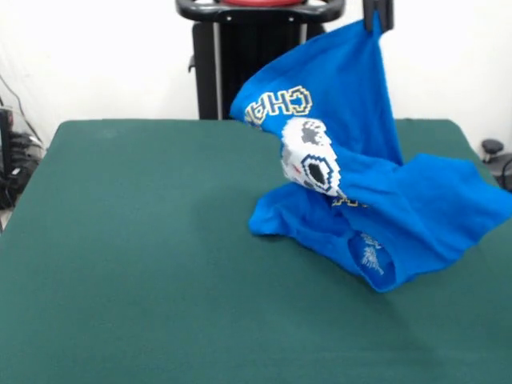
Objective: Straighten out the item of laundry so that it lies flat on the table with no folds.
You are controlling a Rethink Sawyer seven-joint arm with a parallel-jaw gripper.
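Observation:
The bright blue T-shirt, the item of laundry, hangs from one raised point at the top right of the front view. My gripper shows only as dark tips at the top edge, shut on that peak of cloth. The shirt slopes down from there, with its white controller print and yellow-edged lettering folded on the left face. Its lower part lies crumpled on the dark green table, spread towards the right edge.
The robot's black pedestal stands behind the table's far side. Cables and dark gear sit off the left edge, and a small black object off the right.

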